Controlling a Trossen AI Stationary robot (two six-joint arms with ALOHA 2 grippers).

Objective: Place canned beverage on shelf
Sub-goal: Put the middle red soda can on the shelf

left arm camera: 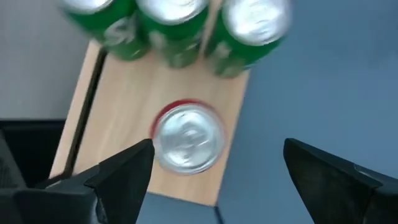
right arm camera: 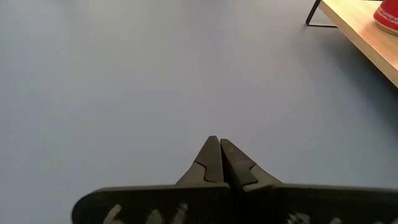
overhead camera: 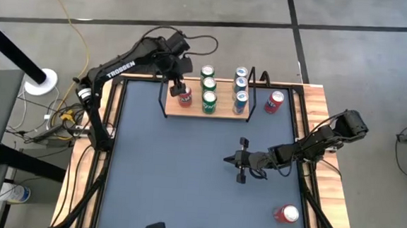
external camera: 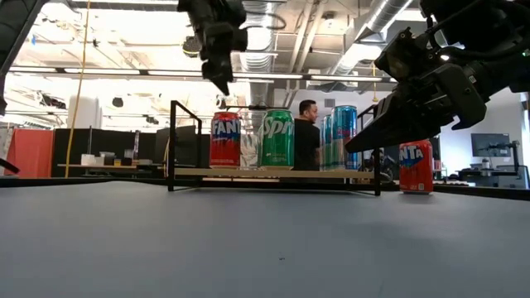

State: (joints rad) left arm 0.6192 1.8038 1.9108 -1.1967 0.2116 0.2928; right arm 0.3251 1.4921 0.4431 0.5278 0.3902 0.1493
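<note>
Noting left gripper (left arm camera: 211, 171) spread above the red can (left arm camera: 188, 138) on the shelf (left arm camera: 124, 112); right gripper (right arm camera: 219, 155) pressed together; we judge can rigid, slick; take mid-wall.

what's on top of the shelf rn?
On the shelf: one red can, three green cans in a row and three blue cans in a row. The open left pincer hangs over the red can, partly covering it from above.

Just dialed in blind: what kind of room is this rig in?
Probably a lab or workshop: exposed ceiling ducts, workbenches behind, a person standing past the shelf, cables across the concrete floor.
</note>
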